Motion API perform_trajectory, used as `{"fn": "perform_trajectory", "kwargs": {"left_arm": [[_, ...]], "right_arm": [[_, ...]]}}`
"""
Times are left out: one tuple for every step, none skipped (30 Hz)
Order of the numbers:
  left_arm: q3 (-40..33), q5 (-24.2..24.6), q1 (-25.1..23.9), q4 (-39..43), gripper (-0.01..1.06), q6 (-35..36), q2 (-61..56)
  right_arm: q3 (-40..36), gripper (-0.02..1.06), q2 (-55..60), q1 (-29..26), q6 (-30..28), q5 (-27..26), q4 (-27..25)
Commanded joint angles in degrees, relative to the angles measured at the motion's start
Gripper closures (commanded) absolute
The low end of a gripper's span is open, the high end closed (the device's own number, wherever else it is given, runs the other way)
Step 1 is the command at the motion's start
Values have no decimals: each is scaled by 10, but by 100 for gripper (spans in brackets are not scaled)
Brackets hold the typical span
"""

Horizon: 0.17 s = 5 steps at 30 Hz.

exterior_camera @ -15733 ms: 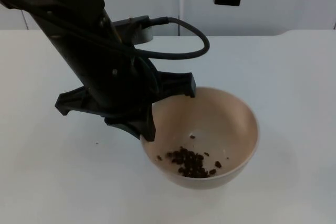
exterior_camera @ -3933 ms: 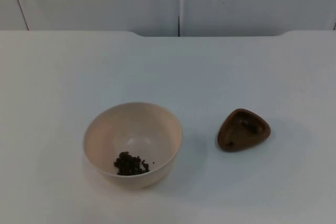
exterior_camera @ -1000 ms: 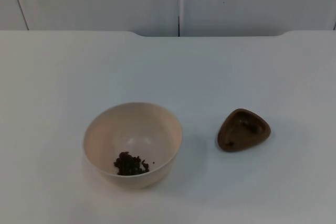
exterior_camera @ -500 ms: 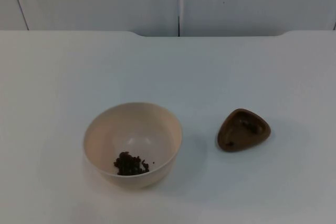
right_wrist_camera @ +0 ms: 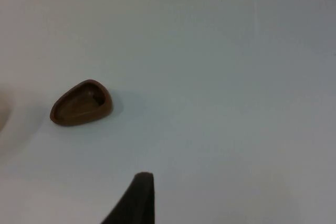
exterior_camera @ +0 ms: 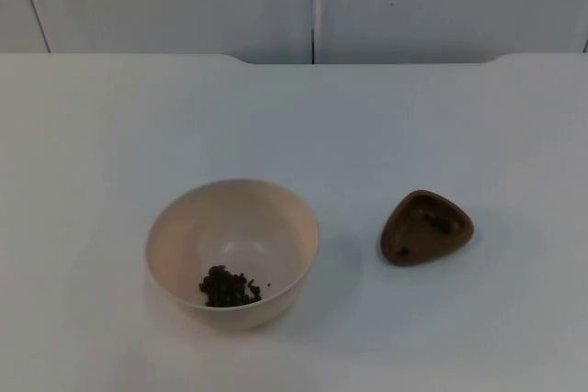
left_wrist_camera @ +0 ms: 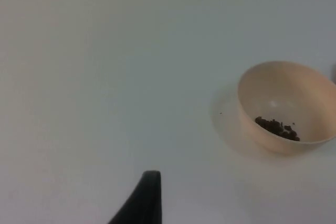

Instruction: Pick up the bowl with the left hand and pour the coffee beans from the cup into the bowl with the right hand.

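Note:
A cream bowl (exterior_camera: 253,213) stands on the white table, left of the middle, with a small heap of coffee beans (exterior_camera: 228,287) in its bottom. The brown, rounded-triangular cup (exterior_camera: 425,227) rests on the table to the bowl's right, mouth up, its inside dark. Both arms are drawn back and wait. My left gripper's black fingertip (left_wrist_camera: 144,198) stands well short of the bowl (left_wrist_camera: 286,85) and its beans (left_wrist_camera: 276,127). My right gripper's fingertip (right_wrist_camera: 137,198) stands well back from the cup (right_wrist_camera: 81,103). Both grippers are open and hold nothing.
The white table top (exterior_camera: 294,126) runs back to the grey partition wall (exterior_camera: 312,2). Bowl and cup stand about a hand's width apart near the front.
Long ago the left arm held the bowl tilted at the centre; now the bowl sits free on the table and the cup stands beside it. Nothing on the table has moved in the last second.

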<state>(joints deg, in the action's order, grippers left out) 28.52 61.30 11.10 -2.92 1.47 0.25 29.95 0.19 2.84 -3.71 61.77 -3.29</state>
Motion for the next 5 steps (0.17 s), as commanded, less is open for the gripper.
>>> {"fn": "perform_trajectory", "kwargs": {"left_arm": [[-2,2,-28,-3,0,4,-3],[-2,2,-28,-3,0,4,-3],[-2,2,-38,-3,0,4,-3],[-2,2,-47,-3,0,4,-3],[-2,2,-54,-3,0,4,-3]], "right_arm": [[-3,-1,-2,-4,-2,1,0],[-3,-1,-2,-4,-2,1,0],[-3,-1,-2,-4,-2,1,0],[-3,-1,-2,-4,-2,1,0],[-3,-1,-2,-4,-2,1,0]]}}
